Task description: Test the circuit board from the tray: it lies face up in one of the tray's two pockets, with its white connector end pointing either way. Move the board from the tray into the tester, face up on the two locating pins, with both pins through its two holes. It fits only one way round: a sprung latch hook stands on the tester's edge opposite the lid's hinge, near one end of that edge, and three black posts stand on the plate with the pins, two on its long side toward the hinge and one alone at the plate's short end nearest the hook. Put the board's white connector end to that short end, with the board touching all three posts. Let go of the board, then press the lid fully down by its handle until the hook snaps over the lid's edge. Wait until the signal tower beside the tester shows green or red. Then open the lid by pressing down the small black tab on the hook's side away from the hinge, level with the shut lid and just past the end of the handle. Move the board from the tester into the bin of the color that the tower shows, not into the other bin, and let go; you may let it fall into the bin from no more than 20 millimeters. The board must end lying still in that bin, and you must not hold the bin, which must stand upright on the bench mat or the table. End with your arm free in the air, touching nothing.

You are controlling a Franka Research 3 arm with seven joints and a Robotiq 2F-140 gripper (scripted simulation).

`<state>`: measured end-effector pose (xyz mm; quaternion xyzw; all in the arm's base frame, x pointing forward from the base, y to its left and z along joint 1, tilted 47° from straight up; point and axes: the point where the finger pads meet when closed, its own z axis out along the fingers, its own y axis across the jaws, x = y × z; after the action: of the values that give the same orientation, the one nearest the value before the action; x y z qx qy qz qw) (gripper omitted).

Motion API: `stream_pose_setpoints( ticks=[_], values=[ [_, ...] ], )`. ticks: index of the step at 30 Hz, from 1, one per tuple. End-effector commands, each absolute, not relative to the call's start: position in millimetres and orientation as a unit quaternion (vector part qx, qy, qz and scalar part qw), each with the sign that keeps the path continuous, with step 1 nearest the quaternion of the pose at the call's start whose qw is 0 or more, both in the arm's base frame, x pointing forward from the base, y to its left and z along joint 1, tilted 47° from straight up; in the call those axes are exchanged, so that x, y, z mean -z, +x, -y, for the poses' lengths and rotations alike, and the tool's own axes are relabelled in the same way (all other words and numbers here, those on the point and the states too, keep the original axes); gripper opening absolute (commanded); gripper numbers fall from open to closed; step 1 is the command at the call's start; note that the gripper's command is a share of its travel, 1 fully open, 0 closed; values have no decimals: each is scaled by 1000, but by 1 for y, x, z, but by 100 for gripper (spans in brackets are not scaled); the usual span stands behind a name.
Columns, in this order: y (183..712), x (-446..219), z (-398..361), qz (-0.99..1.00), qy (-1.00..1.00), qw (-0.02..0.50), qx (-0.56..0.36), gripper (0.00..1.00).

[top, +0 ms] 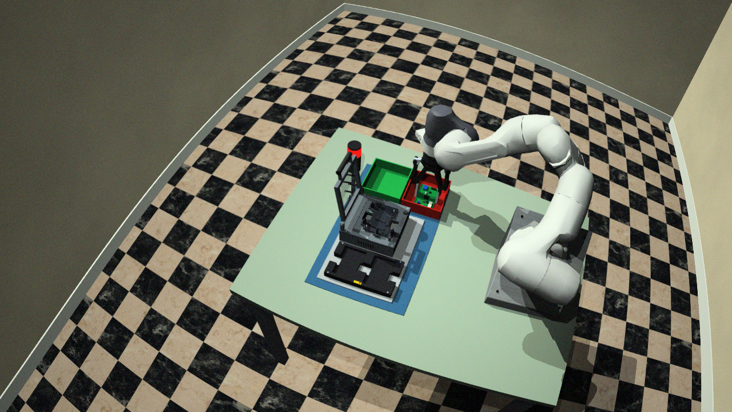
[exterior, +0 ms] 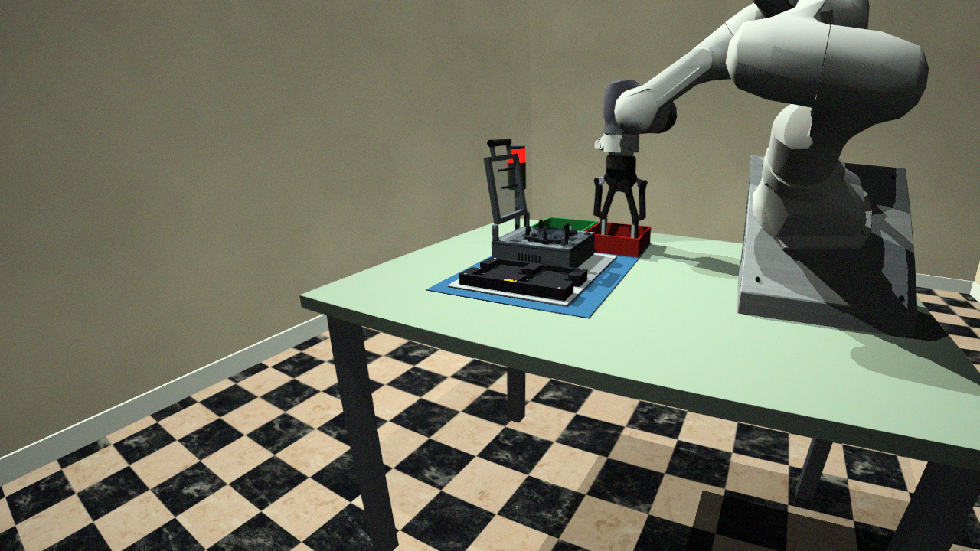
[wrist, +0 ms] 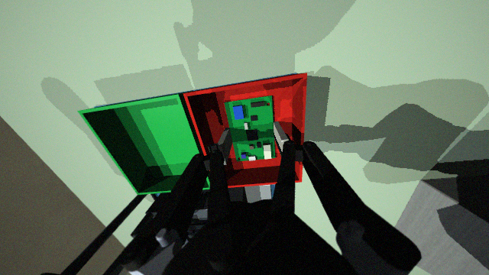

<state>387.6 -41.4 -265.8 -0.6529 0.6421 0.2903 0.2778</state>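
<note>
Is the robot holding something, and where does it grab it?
Yes. The gripper is shut on the board over the red bin, pinching its two long edges about midway along their length.

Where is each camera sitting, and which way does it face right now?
Top: high above the table, looking steeply down; the whole arm shows.
Exterior: beside the table, near bench height, facing the tester; most of the arm, down to the pincer, shows.
Wrist: on the arm's wrist, looking down into the red bin at the circuit board; only the pincer's fingers show.
Shared: all three views show the red bin.
</note>
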Motion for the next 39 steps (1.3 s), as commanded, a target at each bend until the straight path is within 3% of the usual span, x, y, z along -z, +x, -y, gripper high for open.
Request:
stream_pose_setpoints(
  ticks=[1, 31, 32, 39],
  values=[
    [388, 267, 42, -641, -654, 279, -289, 46],
    [388, 267, 42, -641, -654, 279, -289, 46],
    [388, 267, 42, -641, -654, 279, -289, 58],
    [388, 267, 42, -641, -654, 279, -289, 58]
  ],
)
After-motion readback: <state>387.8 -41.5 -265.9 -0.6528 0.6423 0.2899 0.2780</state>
